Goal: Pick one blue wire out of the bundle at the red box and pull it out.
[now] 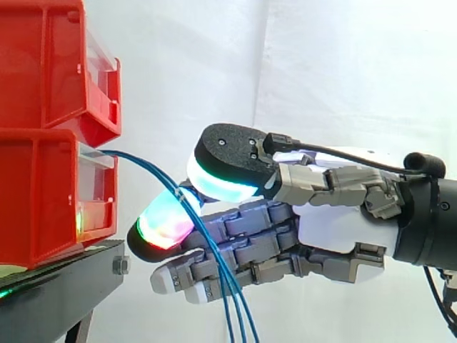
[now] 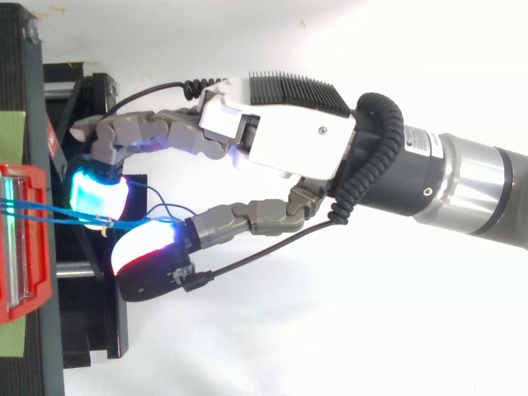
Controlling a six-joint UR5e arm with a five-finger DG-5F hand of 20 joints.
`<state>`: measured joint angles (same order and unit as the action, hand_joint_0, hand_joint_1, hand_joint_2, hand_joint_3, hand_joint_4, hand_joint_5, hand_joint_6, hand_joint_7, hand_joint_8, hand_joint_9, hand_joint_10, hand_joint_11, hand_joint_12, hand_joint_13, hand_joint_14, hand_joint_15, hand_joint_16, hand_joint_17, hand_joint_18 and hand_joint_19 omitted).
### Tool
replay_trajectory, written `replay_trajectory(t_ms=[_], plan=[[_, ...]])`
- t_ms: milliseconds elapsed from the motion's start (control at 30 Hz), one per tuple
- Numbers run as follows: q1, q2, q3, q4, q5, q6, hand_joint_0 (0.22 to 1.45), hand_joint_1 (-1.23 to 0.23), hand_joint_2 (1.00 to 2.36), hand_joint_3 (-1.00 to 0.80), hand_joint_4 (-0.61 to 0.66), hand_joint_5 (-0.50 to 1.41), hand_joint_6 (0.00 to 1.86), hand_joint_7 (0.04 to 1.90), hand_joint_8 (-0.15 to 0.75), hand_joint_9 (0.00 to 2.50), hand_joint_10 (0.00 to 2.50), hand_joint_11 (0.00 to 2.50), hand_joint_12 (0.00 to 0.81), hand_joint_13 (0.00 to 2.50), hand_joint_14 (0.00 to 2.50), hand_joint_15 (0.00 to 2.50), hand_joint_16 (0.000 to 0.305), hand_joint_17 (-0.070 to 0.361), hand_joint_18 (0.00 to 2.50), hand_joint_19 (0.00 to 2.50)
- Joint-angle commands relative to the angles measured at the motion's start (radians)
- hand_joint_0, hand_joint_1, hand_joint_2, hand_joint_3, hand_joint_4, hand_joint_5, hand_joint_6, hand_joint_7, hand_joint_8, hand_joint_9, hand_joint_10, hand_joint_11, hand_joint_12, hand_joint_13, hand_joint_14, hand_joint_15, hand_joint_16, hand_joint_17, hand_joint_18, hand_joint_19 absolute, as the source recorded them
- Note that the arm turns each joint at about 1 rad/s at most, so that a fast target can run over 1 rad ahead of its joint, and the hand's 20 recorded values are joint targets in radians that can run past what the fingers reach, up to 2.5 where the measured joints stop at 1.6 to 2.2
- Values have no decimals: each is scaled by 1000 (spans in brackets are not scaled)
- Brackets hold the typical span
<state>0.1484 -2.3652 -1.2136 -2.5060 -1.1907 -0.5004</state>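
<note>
We log the hand [image 1: 335, 229] closed in a pinch, with two glowing pads [image 1: 166, 220] clamped on the blue wires [image 1: 227, 293]. In the side view the wires leave the lower red bin [image 1: 43, 193] at the hand's 9 o'clock, arc between the pads and hang toward 6 o'clock.

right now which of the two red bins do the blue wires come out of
The lower red bin: the blue wires leave its clear front, while the upper red bin has none.
</note>
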Motion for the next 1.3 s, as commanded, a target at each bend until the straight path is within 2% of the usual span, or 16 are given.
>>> replay_trajectory(t_ms=[0, 233, 533, 833, 1000, 1267], plan=[[0, 0, 0, 3, -1, 3, 579, -653, 1008, -377, 279, -114, 570, 1075, 296, 431, 0, 0, 380, 568, 4, 156, 47, 105, 530, 245], [0, 0, -1, 7, -3, 0, 601, -704, 1010, -325, 241, -163, 758, 808, 296, 444, 0, 0, 378, 585, 5, 164, 46, 104, 562, 250], [0, 1, 0, 7, -4, 2, 612, -725, 1010, -316, 255, -186, 824, 717, 296, 449, 1, 0, 379, 604, 5, 173, 46, 104, 591, 260], [2, 0, -1, 9, 0, -3, 533, -684, 1002, -463, 264, -161, 759, 796, 309, 453, 1, 0, 395, 608, 5, 187, 49, 111, 597, 267], [8, -2, -4, 21, 3, -4, 532, -709, 1001, -477, 256, -167, 811, 769, 315, 470, 0, 0, 397, 612, 5, 185, 49, 111, 609, 266], [7, -2, -7, 15, 0, 0, 564, -752, 1003, -434, 239, -178, 882, 775, 311, 493, 0, 7, 391, 633, 5, 186, 48, 108, 636, 271]])
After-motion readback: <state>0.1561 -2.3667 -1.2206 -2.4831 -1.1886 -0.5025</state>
